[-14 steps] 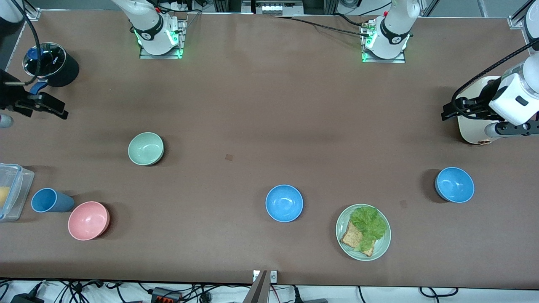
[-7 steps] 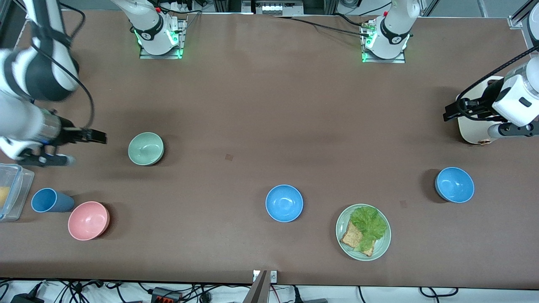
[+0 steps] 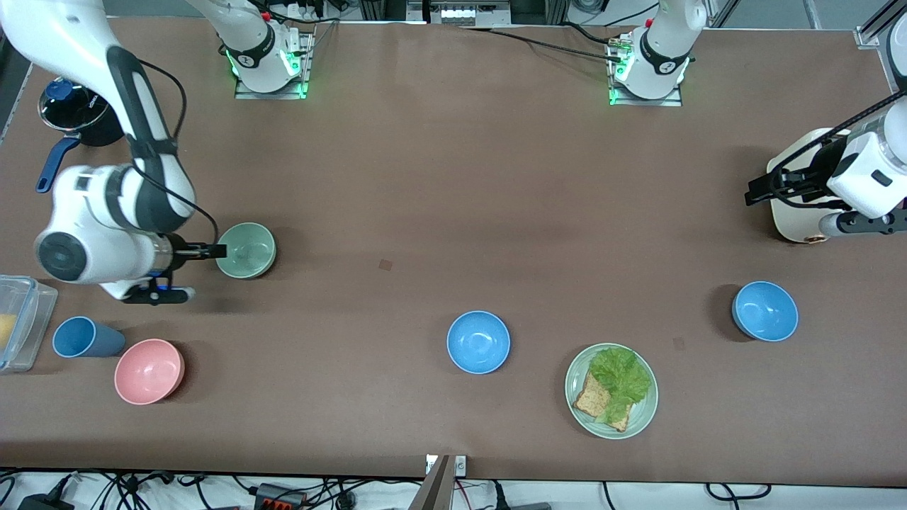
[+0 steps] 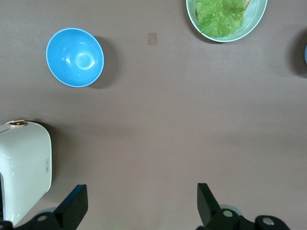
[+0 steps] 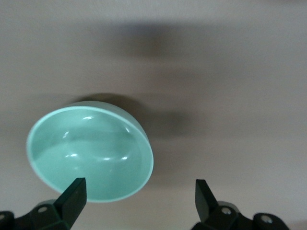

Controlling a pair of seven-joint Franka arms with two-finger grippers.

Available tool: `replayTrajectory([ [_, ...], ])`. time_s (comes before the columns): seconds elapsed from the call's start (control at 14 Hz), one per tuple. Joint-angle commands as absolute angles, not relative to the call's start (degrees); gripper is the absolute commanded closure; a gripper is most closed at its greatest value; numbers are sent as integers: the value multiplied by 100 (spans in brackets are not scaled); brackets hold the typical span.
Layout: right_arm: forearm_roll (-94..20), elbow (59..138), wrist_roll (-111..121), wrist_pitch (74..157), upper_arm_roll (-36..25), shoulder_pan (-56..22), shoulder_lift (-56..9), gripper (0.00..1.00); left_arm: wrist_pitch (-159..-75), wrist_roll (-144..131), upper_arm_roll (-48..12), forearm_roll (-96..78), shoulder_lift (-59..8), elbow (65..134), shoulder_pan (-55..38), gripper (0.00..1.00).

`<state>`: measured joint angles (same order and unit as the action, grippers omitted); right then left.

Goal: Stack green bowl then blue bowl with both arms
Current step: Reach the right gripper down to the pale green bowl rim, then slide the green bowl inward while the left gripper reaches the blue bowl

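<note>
The right gripper hangs at the green bowl's rim, on the side toward the right arm's end of the table, fingers spread and holding nothing. The bowl stands upright on the table, farther from the front camera than the pink bowl and cup.

The blue bowl sits mid-table, near the front camera and beside the plate of lettuce and bread. A second, brighter bowl lies toward the left arm's end. The left gripper waits over the white appliance, jaws apart and empty.

The green bowl looks light, rigid and smooth, probably plastic, so it could slide or tip if nudged at the rim. Pinching the wall, one finger inside and one outside, seems the best hold.

The right wrist view shows the green bowl off toward one fingertip, not centred between the two, which the front view cannot settle. The left wrist view shows only the brighter bowl, the plate, the appliance and a sliver of the other blue bowl.
</note>
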<state>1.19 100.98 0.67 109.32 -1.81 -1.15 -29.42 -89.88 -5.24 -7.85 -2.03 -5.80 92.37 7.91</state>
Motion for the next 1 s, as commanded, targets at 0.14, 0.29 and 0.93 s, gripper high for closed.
replayTrajectory([
  [0.14, 123, 10257, 53, 11171, -193, -106, -3190, 19, -8921, -457, -791, -343, -659, 9193, 826, 0],
  [0.29, 123, 10257, 53, 11153, -185, -88, -3226, 54, -8921, -448, -800, -343, -694, 9202, 826, 0],
  [0.93, 36, 9697, 62, 10672, 340, -105, -3076, 100, -9246, -108, -782, -229, -2053, 8502, 1239, 0],
])
